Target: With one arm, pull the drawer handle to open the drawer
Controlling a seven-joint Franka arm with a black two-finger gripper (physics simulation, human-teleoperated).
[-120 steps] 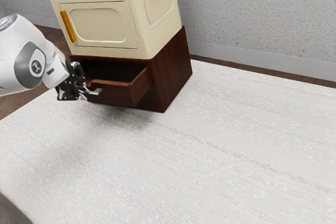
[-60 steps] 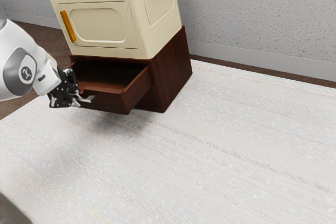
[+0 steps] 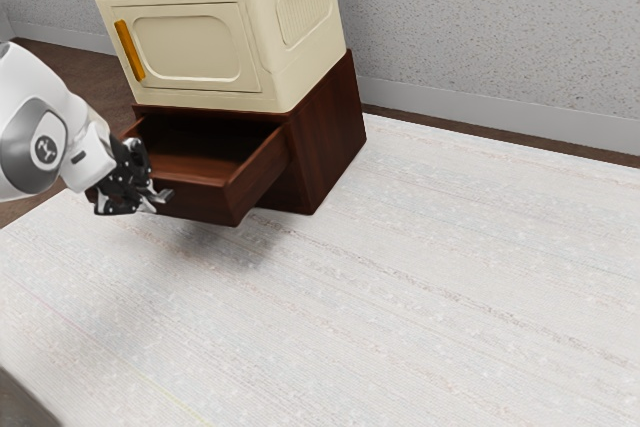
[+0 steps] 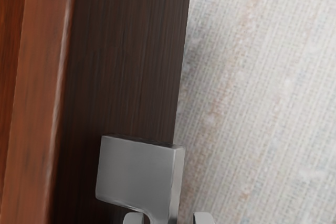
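At my black two-finger gripper (image 3: 150, 198), the flat grey metal handle (image 4: 137, 169) could slip away if I pull off the drawer's line or twist my wrist. The dark red-brown wooden drawer (image 3: 200, 204), already well out, might bind if I haul it crooked, or come up hard against its stop. Past it, too strong a tug could drag the matching wooden cabinet (image 3: 331, 137) and shake the cream plastic box (image 3: 195, 47) on top. As for my tool, it's right at the handle, but I cannot tell whether it is spread or pinching
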